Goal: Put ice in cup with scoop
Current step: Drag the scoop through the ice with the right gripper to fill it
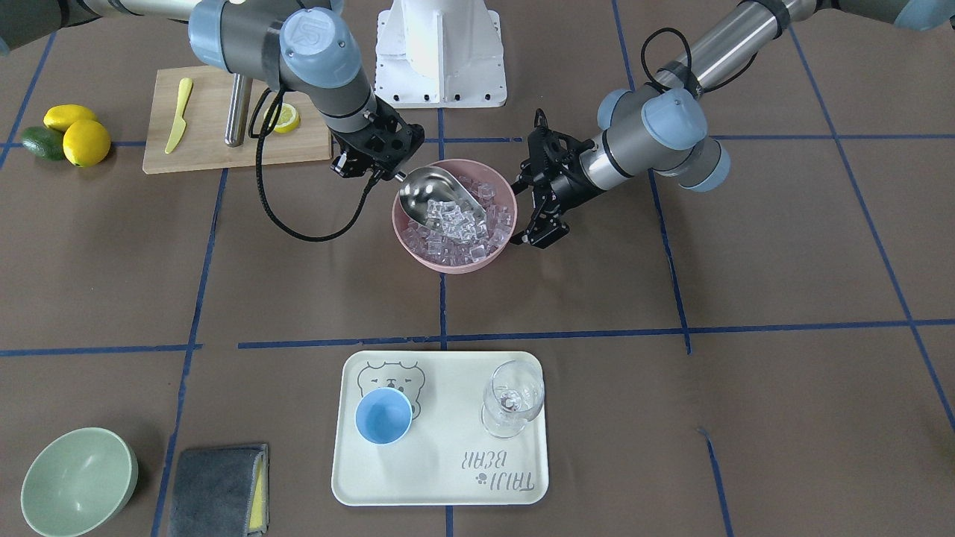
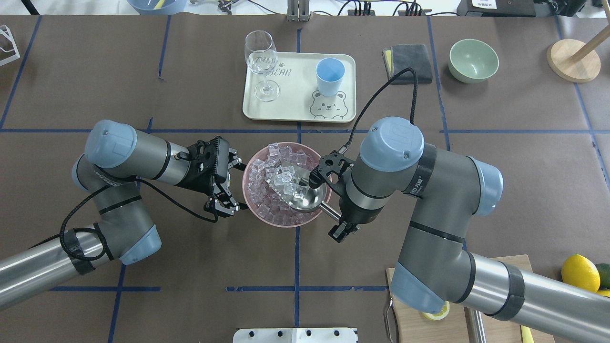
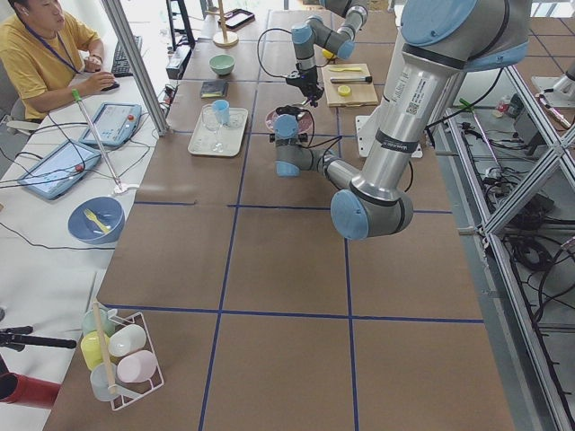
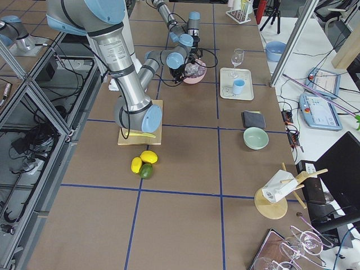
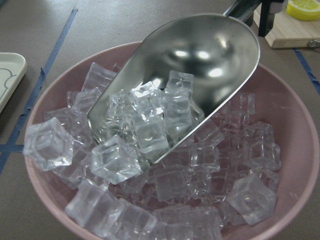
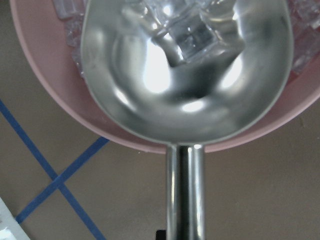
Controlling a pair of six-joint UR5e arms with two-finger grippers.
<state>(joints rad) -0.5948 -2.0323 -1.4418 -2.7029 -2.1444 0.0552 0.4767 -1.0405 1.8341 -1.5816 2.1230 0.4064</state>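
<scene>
The steel scoop (image 1: 436, 195) lies tilted in a pink bowl (image 1: 427, 261) full of ice (image 1: 466, 227), with several cubes in its trough. My right gripper (image 1: 373, 170) is shut on the scoop's rod handle at the bowl's rim. The right wrist view shows the trough (image 6: 185, 85) and the handle running down. The left wrist view shows the ice (image 5: 150, 130) piled in the scoop (image 5: 210, 55). My left gripper (image 2: 232, 186) is open beside the bowl's other side, its jaws spread along the rim. The light-blue cup (image 1: 383, 416) stands empty on a cream tray (image 1: 448, 481).
A clear wine glass (image 1: 512, 399) shares the tray. A pale green bowl (image 1: 78, 481) and a grey cloth (image 1: 218, 490) lie off to one side. A cutting board (image 1: 216, 153) with a knife, a steel cylinder and a lemon slice sits near my right arm, with lemons (image 1: 86, 142) beyond it.
</scene>
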